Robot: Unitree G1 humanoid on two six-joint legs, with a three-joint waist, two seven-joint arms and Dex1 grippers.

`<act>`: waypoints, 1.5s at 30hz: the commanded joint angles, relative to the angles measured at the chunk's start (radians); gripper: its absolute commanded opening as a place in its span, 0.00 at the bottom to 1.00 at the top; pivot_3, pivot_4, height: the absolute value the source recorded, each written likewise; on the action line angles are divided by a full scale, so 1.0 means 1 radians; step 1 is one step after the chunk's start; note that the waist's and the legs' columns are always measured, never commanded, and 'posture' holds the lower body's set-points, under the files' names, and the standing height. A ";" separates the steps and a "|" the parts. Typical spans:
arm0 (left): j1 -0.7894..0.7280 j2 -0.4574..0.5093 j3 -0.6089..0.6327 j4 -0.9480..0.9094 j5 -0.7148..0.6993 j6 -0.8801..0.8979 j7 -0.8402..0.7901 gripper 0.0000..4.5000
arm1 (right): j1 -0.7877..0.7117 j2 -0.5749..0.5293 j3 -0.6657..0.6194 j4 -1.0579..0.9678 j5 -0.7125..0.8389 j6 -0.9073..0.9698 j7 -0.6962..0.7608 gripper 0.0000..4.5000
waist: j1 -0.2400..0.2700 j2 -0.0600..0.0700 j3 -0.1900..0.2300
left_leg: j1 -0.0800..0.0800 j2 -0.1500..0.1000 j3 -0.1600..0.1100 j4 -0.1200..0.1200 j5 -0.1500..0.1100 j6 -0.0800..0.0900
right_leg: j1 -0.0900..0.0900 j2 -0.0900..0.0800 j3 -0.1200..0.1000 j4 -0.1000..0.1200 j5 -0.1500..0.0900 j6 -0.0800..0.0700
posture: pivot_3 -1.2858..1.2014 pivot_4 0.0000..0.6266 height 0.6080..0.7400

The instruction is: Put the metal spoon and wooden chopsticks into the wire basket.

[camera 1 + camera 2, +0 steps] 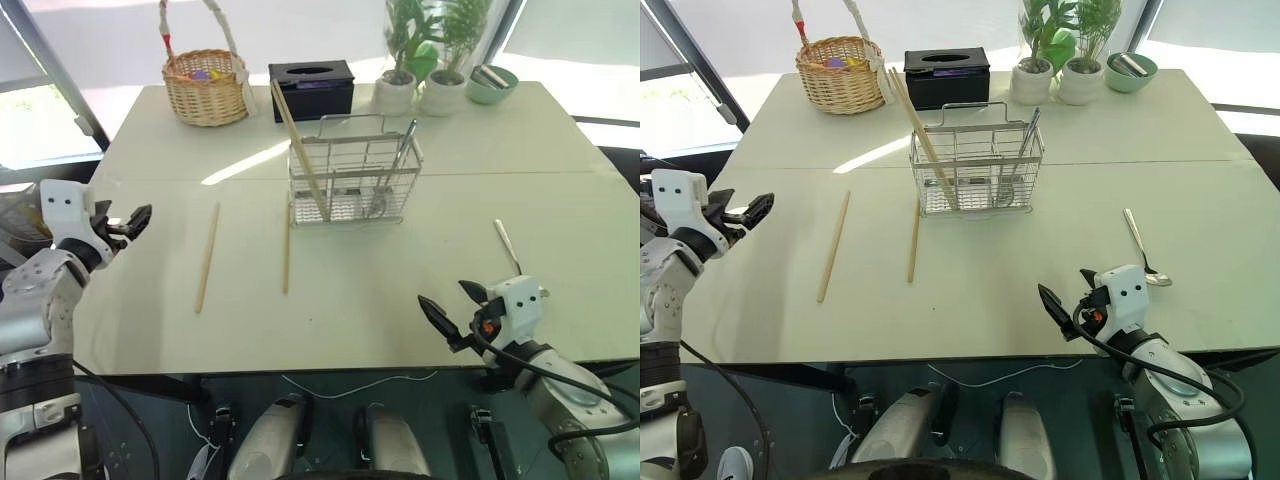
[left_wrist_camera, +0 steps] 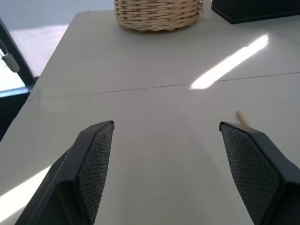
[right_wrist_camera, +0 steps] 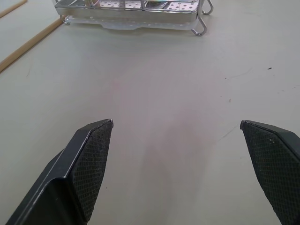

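Head views: wire basket [image 1: 352, 178] stands mid-table, far of centre, on the pale matte table [image 1: 400, 290]. Inside it already: two chopsticks [image 1: 298, 150] leaning left and poking well above the rim, and a metal spoon [image 1: 396, 170] standing on the right side. Still out: two chopsticks lying flat, one [image 1: 207, 257] to the near left of the basket, one [image 1: 286, 255] just near of its left corner; a second spoon [image 1: 1139, 247] lies on the right side of the table, near the right hand [image 1: 456, 306]. Judgement: task partly done, three pieces left. Left hand [image 1: 133, 222] hovers at the left table edge, fingers spread, empty; right hand at the near edge, fingers spread wide, empty. Far row: woven wicker basket [image 1: 206, 88], black box [image 1: 311, 88], two potted plants [image 1: 420, 55], green bowl [image 1: 491, 84]. Left wrist view: black fingers [image 2: 91, 168] with cross-hatched pads, wide apart over bare table; tip of a tan chopstick [image 2: 243, 119] beside the farther finger; wicker weave beyond. Right wrist view: textured fingers [image 3: 89, 164] spread; basket base [image 3: 131, 11] ahead, thin bright wire on small feet; a smooth, straight wooden stick [image 3: 28, 47] left of it.
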 commanded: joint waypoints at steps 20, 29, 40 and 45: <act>-0.038 0.009 0.018 -0.014 -0.007 0.007 0.000 0.84 | -0.014 -0.004 -0.019 -0.016 -0.003 -0.029 0.008 1.00 | 0.000 -0.001 -0.001 | 0.000 0.000 0.000 0.002 0.000 0.000 | 0.001 0.000 0.000 0.001 0.000 0.000 | 0.52 0.24 0.89; -0.050 -0.002 0.009 -0.045 -0.019 0.023 0.000 0.84 | -0.062 -0.049 -0.038 0.013 0.002 -0.016 0.037 1.00 | -0.002 -0.001 -0.001 | 0.001 0.000 0.000 0.004 0.000 0.000 | 0.001 0.000 0.000 0.004 0.000 0.000 | 0.52 0.24 0.89; -0.068 0.032 -0.102 -0.369 -0.287 0.305 -0.217 0.84 | -0.421 -0.286 -0.121 0.281 0.015 0.177 0.068 1.00 | -0.005 0.000 0.000 | 0.001 0.000 0.001 0.007 0.000 0.000 | 0.002 0.000 0.000 0.006 -0.001 -0.002 | 0.52 0.24 0.89; -0.137 0.075 -0.199 -0.465 -0.402 0.404 -0.342 0.84 | -0.641 -0.369 -0.055 0.570 -0.045 0.237 0.084 1.00 | -0.005 0.000 0.000 | 0.001 0.000 0.002 0.006 0.000 0.000 | 0.003 -0.001 0.000 0.006 -0.001 -0.004 | 0.52 0.24 0.89</act>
